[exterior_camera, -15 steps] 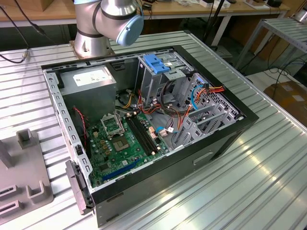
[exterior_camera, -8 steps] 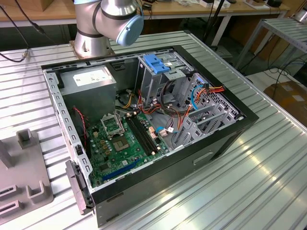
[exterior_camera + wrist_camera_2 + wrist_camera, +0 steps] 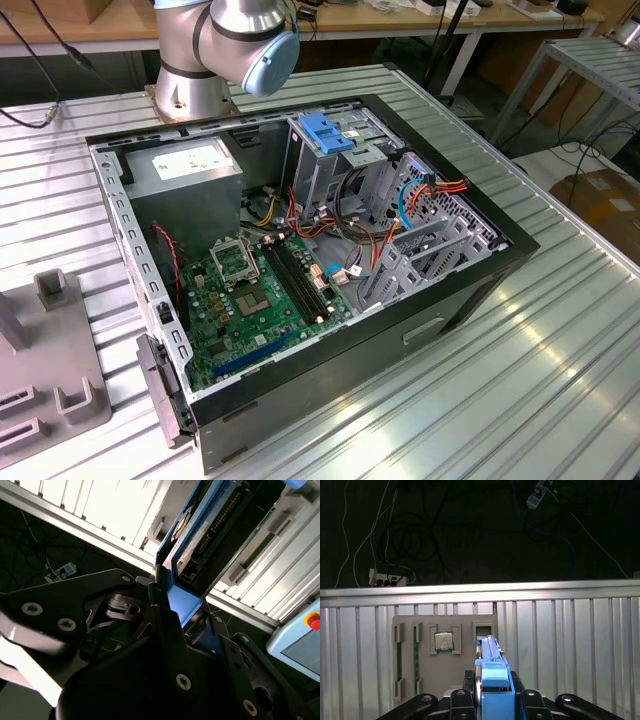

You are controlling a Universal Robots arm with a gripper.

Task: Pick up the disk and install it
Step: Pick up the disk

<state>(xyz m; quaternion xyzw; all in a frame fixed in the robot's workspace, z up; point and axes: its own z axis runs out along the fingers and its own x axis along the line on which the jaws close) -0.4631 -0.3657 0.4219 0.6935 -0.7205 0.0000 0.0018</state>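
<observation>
Disk (image 3: 200,540) sits clamped edge-on in the tool (image 3: 179,604) in the second wrist view. The black fingers (image 3: 156,591) are closed against its blue side rail, and the dark body with its circuit board runs away from them over the ribbed metal bench (image 3: 115,505). A pale blue pendant (image 3: 295,640) with a red button lies near the picture's edge.

In the first wrist view the disk (image 3: 490,652) shows as a narrow blue strip standing out from between the tool's (image 3: 492,678) closed fingers. It is held above the bench (image 3: 570,645), just beside a grey fixture plate (image 3: 465,666). One recess of that plate holds a square processor chip (image 3: 444,641); the slot nearest the disk looks open. Past the bench edge, cables and a power strip (image 3: 387,577) lie on the dark floor.

In the exterior view an open computer case (image 3: 330,405) lies on its side on the bench (image 3: 480,400). Inside it are a grey power supply (image 3: 185,175), a green motherboard (image 3: 250,295), a metal drive cage (image 3: 345,165) with a blue handle (image 3: 322,130), and loose orange and red cables (image 3: 385,235). The arm (image 3: 225,40) rises behind the case, and the fixture plate (image 3: 50,385) lies at the exterior view's left.
</observation>
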